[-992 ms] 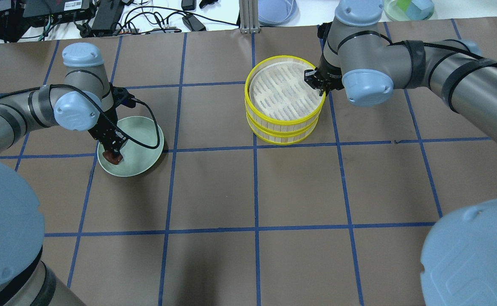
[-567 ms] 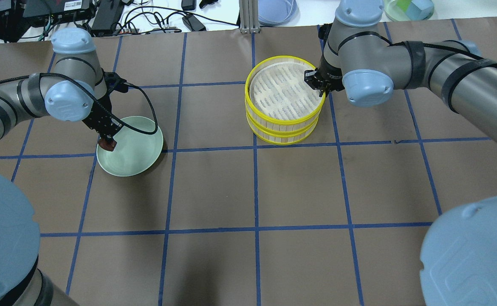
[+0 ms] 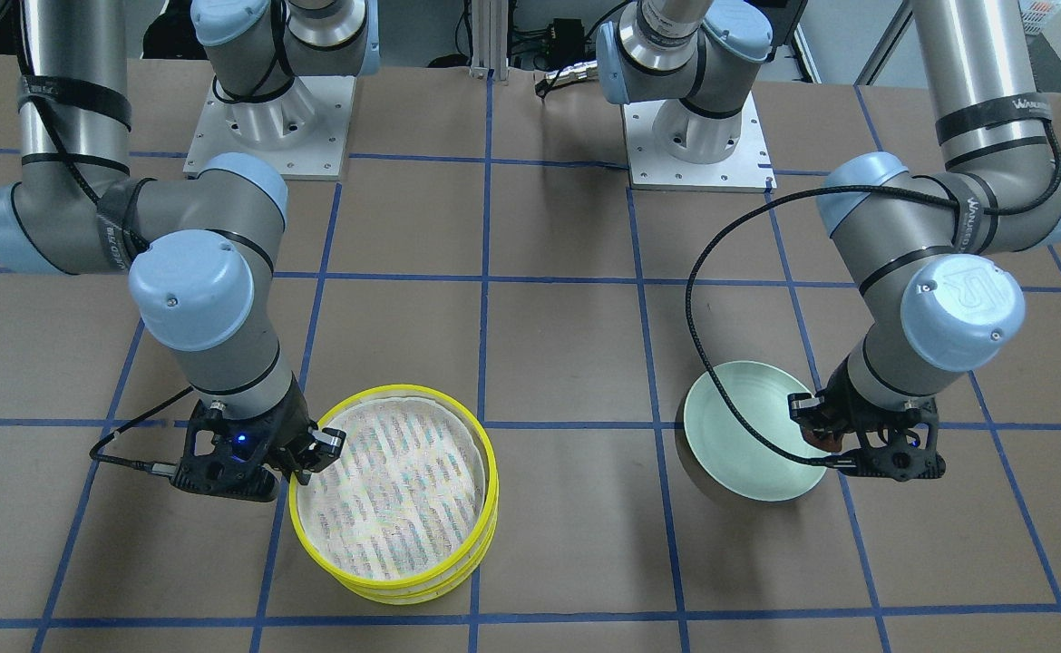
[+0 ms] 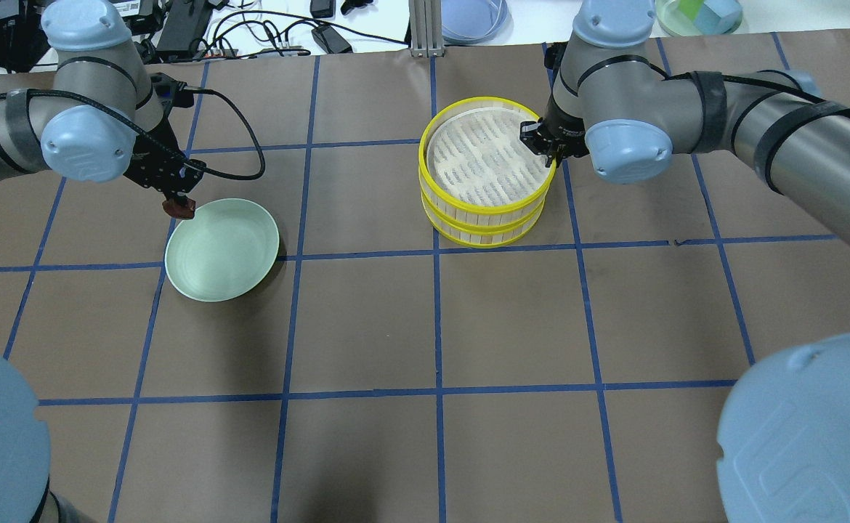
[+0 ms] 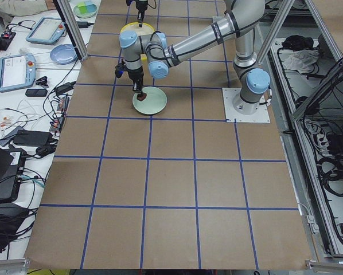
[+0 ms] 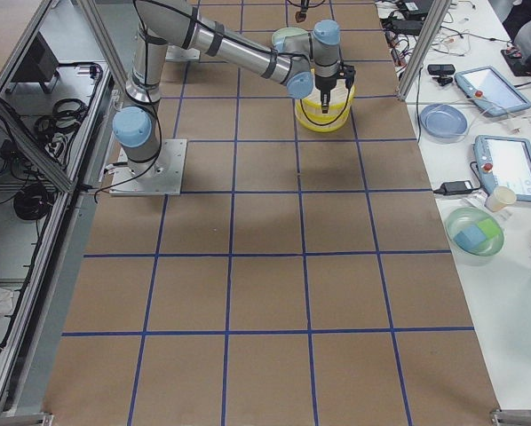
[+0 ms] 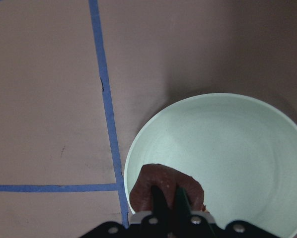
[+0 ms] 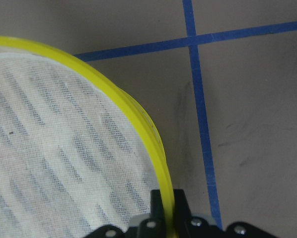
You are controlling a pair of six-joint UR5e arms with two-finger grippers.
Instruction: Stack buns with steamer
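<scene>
One brown bun [image 4: 180, 211] clamped in left gripper [image 4: 178, 205] over plate [image 4: 247, 272] rim; steamer [image 4: 484, 218] lies at 3 o'clock overhead, right gripper [image 4: 550, 150] pinching its rim.

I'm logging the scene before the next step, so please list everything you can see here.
brown bun: one, dark brown, held in the left gripper above the plate's rim
white bun: none seen in any view
plate: one, pale green, empty, on the table's left half
steamer: two stacked tiers, yellow rims, centre-right of the table
cloth liner: one, white with grey streaks, in the top tier
table: brown cover with a blue tape grid
blue dish: one, beyond the table's far edge
green bowl: one, holding coloured blocks, beyond the far edge
left gripper: shut on the brown bun
right gripper: shut on the steamer's top rim
</scene>
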